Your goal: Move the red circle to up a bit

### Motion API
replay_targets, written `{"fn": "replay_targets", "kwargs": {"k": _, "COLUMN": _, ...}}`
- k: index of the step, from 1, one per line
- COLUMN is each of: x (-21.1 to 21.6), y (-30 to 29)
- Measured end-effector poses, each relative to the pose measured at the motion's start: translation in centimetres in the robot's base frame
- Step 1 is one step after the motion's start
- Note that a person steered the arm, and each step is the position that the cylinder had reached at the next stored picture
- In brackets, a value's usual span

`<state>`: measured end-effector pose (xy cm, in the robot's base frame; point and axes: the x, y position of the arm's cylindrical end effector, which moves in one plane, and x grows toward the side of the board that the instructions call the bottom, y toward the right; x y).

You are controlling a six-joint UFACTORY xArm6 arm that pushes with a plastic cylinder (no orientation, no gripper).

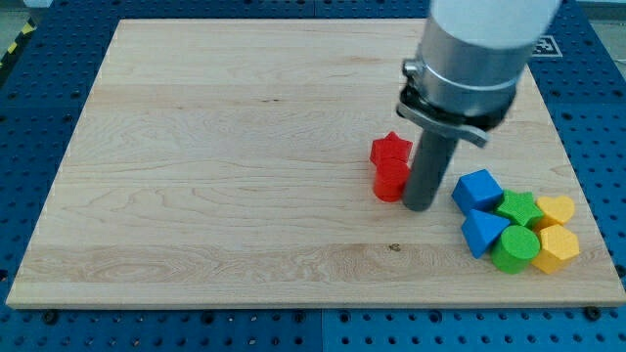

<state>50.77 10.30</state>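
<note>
**Tip parked beside the red pair, push not yet lined up**

No gripper was fitted, so no open or closed state could be told; only the rod and its tip [421, 207] were seen. The tip was planted on the counter [215, 176], right of centre, just to the view's right of the red circle [391, 182], touching it or nearly so; contact could not be confirmed.

The red circle was found just below a red star [391, 149], the two pressed together or overlapping as seen, the star towards the view's top. That was the relation the move was judged to turn on: the circle lay to the view's left of the tip, not above it. For a push upward, the tip would have to be brought round beneath the circle first. The star sat squarely in the upward path, so it was judged likely to be shoved along with it.

Well to the view's right, a cluster was noted: a blue cube [477, 188], a blue triangle [479, 233], a green star [518, 207], a green circle [515, 247] and two yellow blocks [556, 209] [556, 247], shapes unclear. They were kept clear of the tip. No containers were seen on the counter.
</note>
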Motion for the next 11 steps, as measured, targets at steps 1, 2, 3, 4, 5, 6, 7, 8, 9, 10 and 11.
{"fn": "replay_targets", "kwargs": {"k": 1, "x": -1.0, "y": -0.1}}
{"fn": "replay_targets", "kwargs": {"k": 2, "x": -0.1, "y": -0.1}}
{"fn": "replay_targets", "kwargs": {"k": 3, "x": 3.7, "y": -0.5}}
{"fn": "replay_targets", "kwargs": {"k": 4, "x": 1.2, "y": -3.5}}
{"fn": "replay_targets", "kwargs": {"k": 5, "x": -2.8, "y": -2.6}}
{"fn": "replay_targets", "kwargs": {"k": 6, "x": -3.0, "y": -2.4}}
{"fn": "replay_targets", "kwargs": {"k": 7, "x": -2.0, "y": -2.4}}
{"fn": "replay_targets", "kwargs": {"k": 8, "x": -0.9, "y": -3.2}}
{"fn": "replay_targets", "kwargs": {"k": 9, "x": -4.7, "y": -3.9}}
{"fn": "replay_targets", "kwargs": {"k": 10, "x": -4.9, "y": -3.9}}
{"fn": "replay_targets", "kwargs": {"k": 11, "x": -1.7, "y": -3.2}}
